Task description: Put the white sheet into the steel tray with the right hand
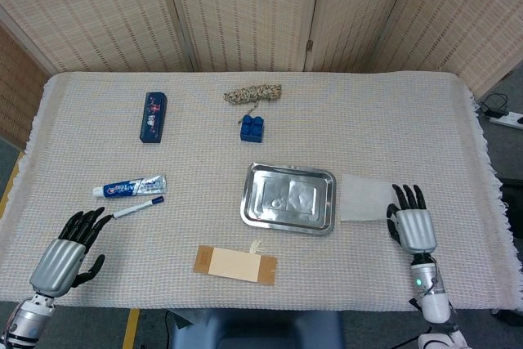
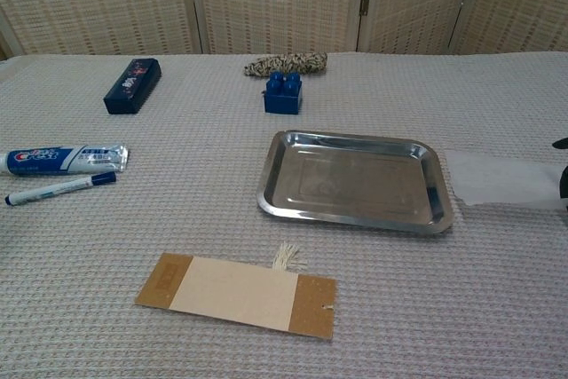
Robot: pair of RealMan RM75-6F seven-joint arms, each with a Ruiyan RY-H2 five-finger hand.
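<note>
The white sheet [image 1: 362, 199] [image 2: 502, 180] lies flat on the woven cloth, its left edge touching the right rim of the steel tray [image 1: 246, 199] [image 2: 264, 185]. My right hand [image 1: 411, 223] lies palm down at the sheet's right end, its half-closed fingers at the sheet's edge. In the chest view only dark fingertips [image 2: 564, 185] show at the right border. The tray holds nothing. My left hand [image 1: 64, 254] rests open near the front left corner, far from both.
A toothpaste tube [image 1: 129, 188] and a pen [image 1: 137, 207] lie at the left. A dark blue box [image 1: 153, 116], a blue brick [image 1: 252, 128] and a rope bundle [image 1: 252, 93] sit further back. A cardboard card [image 1: 235, 265] lies in front of the tray.
</note>
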